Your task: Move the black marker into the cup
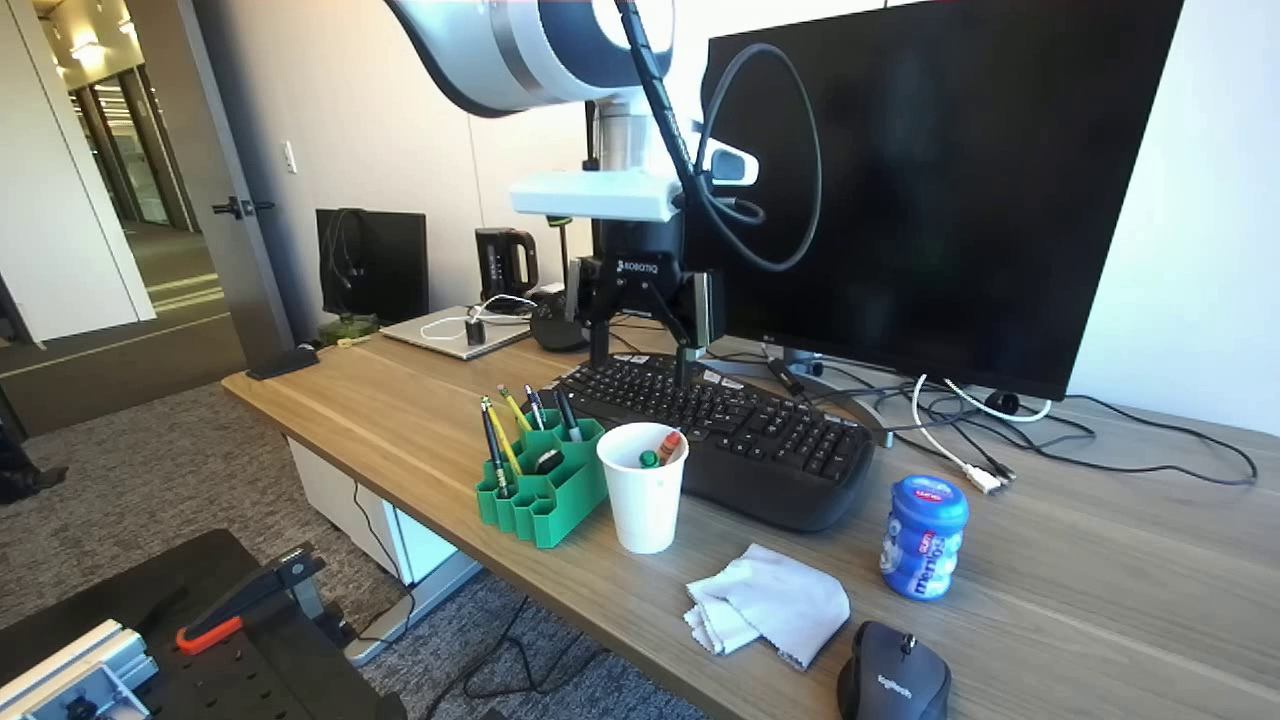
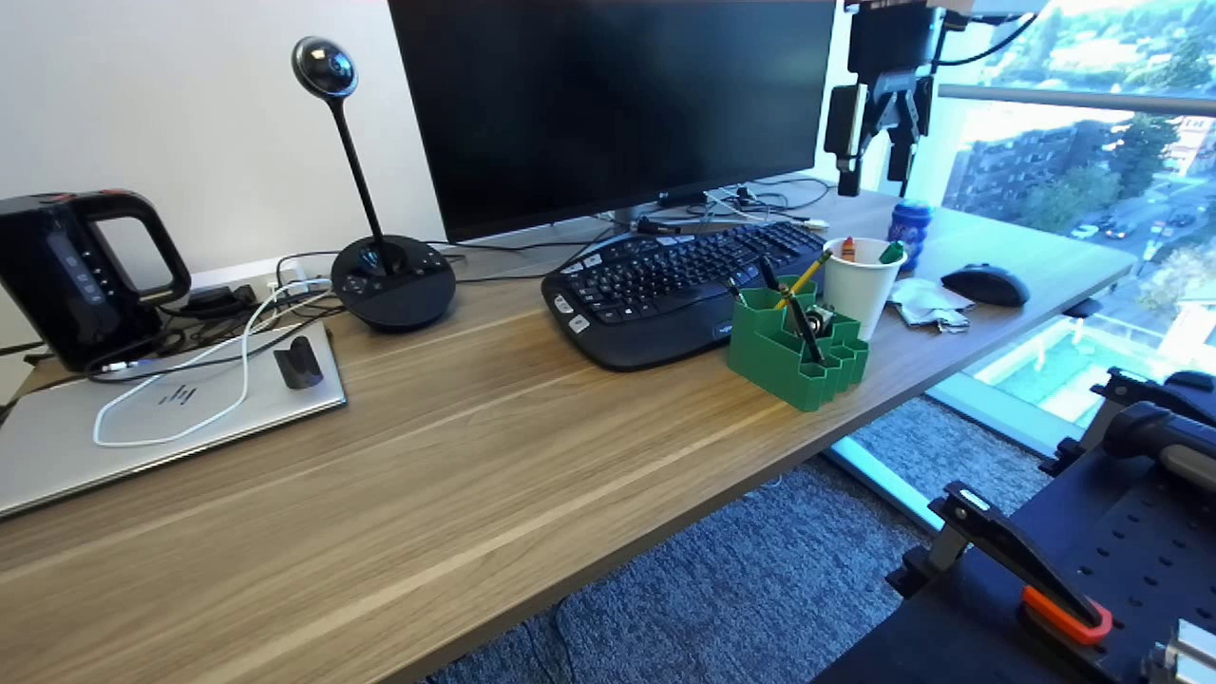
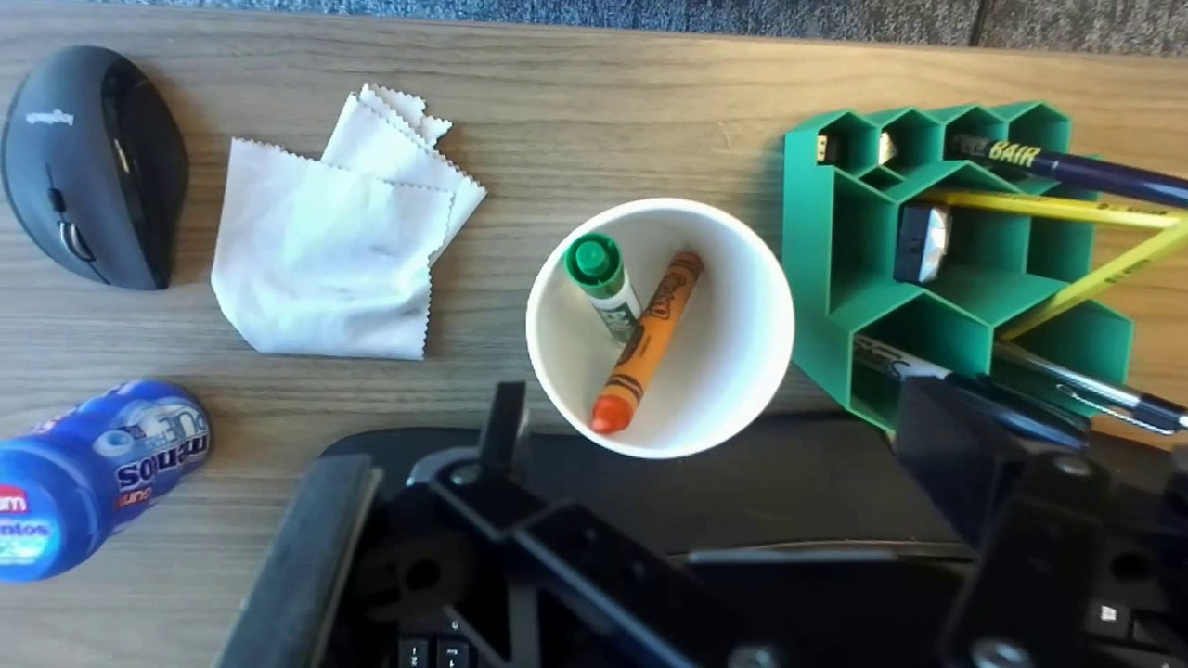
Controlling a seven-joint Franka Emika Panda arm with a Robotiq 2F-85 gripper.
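The white paper cup (image 1: 645,515) stands upright near the desk's front edge. Inside it a green-capped marker (image 3: 594,262) and an orange crayon (image 3: 647,343) lean, as the wrist view shows. Beside the cup, the black marker (image 3: 896,360), with white lettered barrel and black cap end, rests in a cell of the green organizer (image 1: 575,495); in an exterior view its dark upper part (image 1: 568,415) sticks up. My gripper (image 1: 643,358) hangs open above the keyboard, nothing between its fingers. In the wrist view, one finger (image 3: 942,455) overlaps part of the marker from the camera's angle.
A black keyboard (image 1: 760,440) lies behind cup and organizer, with a large monitor (image 1: 930,190) at the back. Other pens and pencils rise from the organizer. A white cloth (image 1: 775,605), blue gum container (image 1: 922,540) and mouse (image 1: 893,675) lie farther along the desk.
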